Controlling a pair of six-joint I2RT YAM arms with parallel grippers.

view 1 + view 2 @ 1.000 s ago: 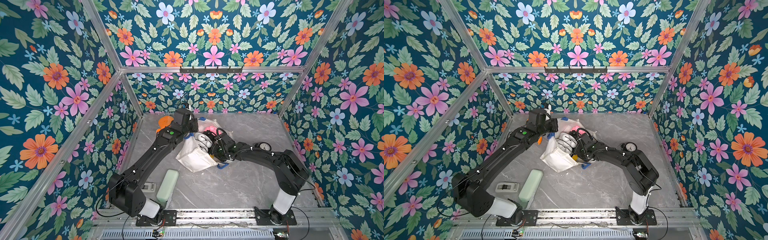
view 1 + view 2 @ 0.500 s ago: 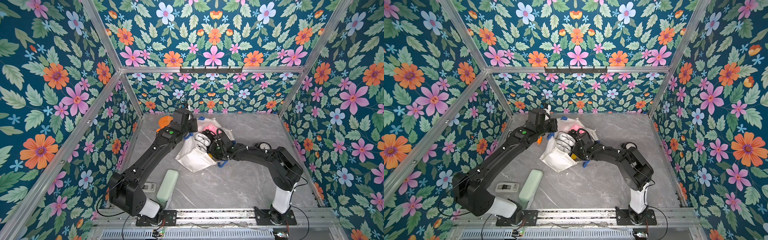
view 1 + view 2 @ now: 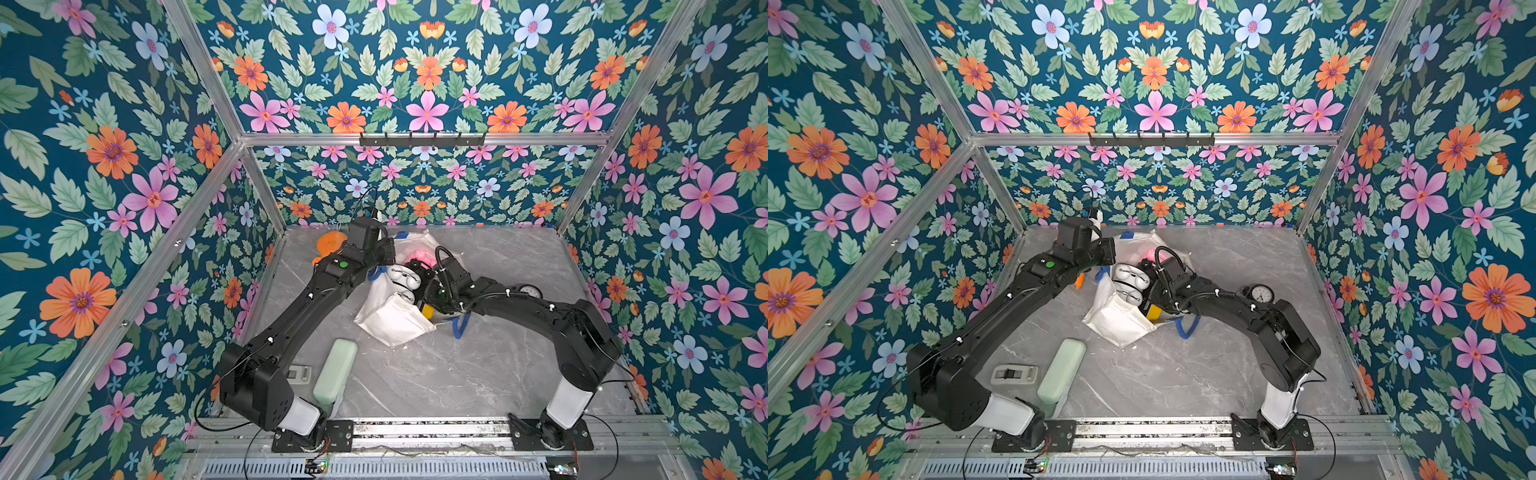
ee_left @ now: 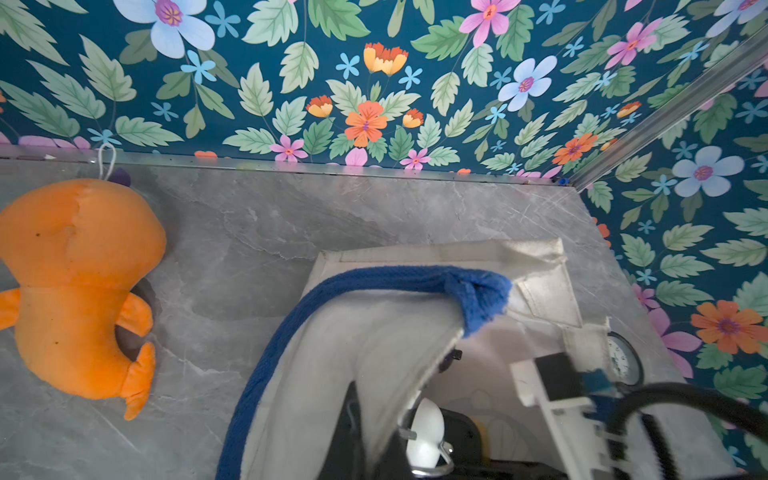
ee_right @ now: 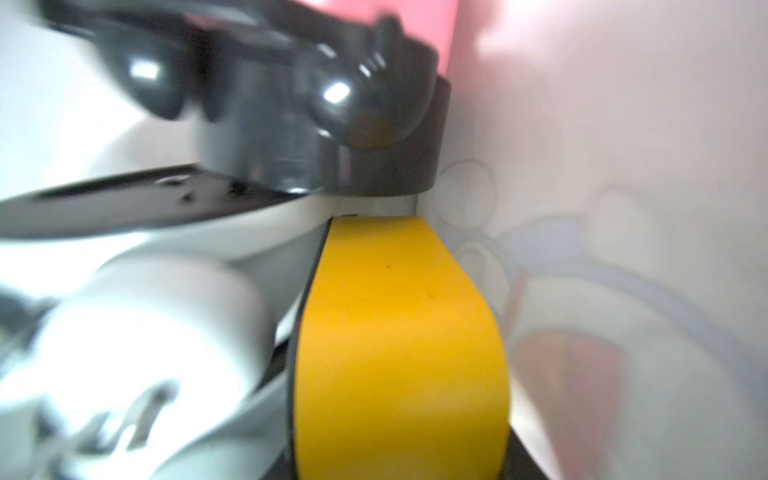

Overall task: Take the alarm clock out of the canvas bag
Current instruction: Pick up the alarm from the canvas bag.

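Hold canvas bag (image 3: 390, 320) open with left hand (image 3: 402, 286) pinched on its rim; cannot tell spread of right hand (image 3: 428, 301) inside; make sure of square grip on alarm clock (image 5: 324, 124); lift clear.

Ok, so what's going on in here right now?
The left gripper is shut on the canvas bag near a blue handle, holding its rim up. The right gripper is inside the bag's mouth at the alarm clock, though I cannot tell the spread of its jaws; a round dial stands outside on the table.
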